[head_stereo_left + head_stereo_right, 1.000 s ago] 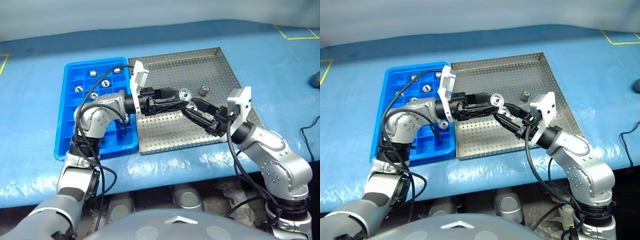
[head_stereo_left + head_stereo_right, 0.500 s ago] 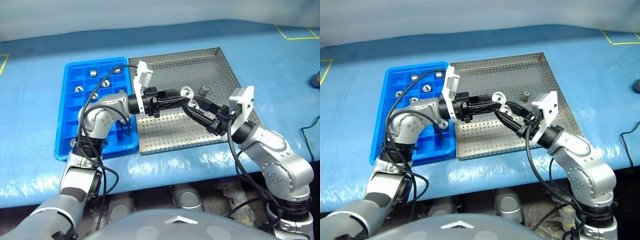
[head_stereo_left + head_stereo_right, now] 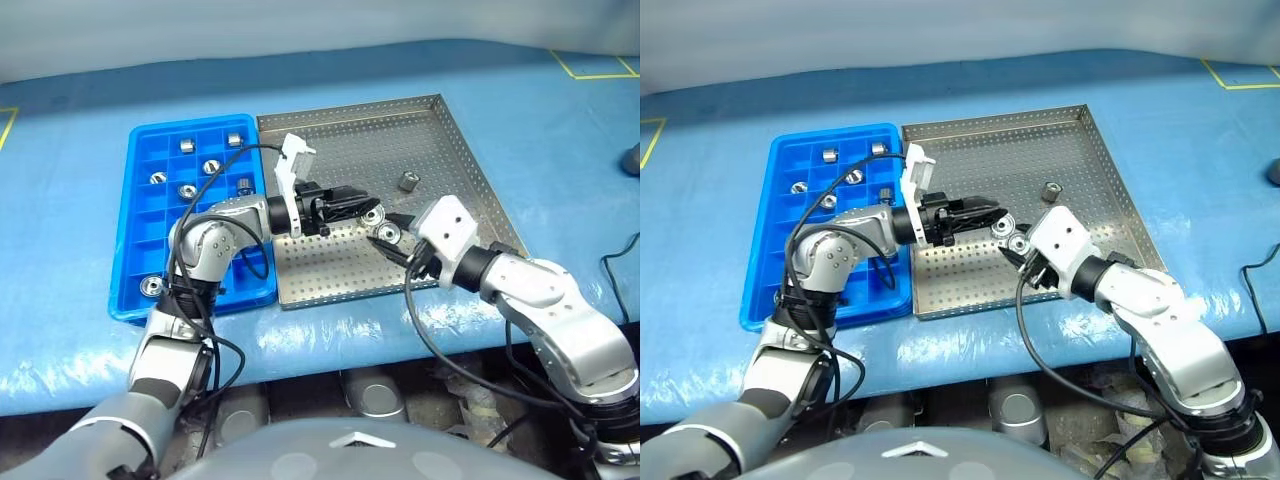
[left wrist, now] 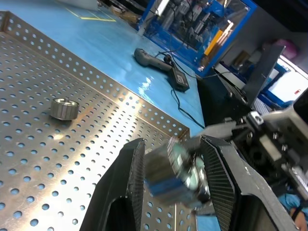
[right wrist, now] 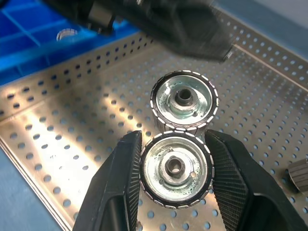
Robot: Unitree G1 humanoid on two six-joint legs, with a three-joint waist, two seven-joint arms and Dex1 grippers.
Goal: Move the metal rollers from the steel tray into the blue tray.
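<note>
We see both black two-fingered grippers meeting above the large perforated silver-grey steel tray (image 3: 340, 265). The left gripper (image 3: 366, 204) is open and empty near one small shiny silver roller with a dark centre hole (image 4: 166, 171); the right gripper (image 5: 175, 175) is clamped on a second such roller (image 5: 174, 168), which lies just beside, perhaps touching, the first. A third loose roller (image 3: 407, 181) rests on the steel tray's floor, beyond both fingertips. Behind the left gripper's wrist lies the bright blue plastic tray with square compartments (image 3: 140, 200), where we count about six rollers already seated in separate cells. We judge the task well advanced: roughly six rollers are delivered, two are at the grippers but not yet carried across, and one awaits pickup.
</note>
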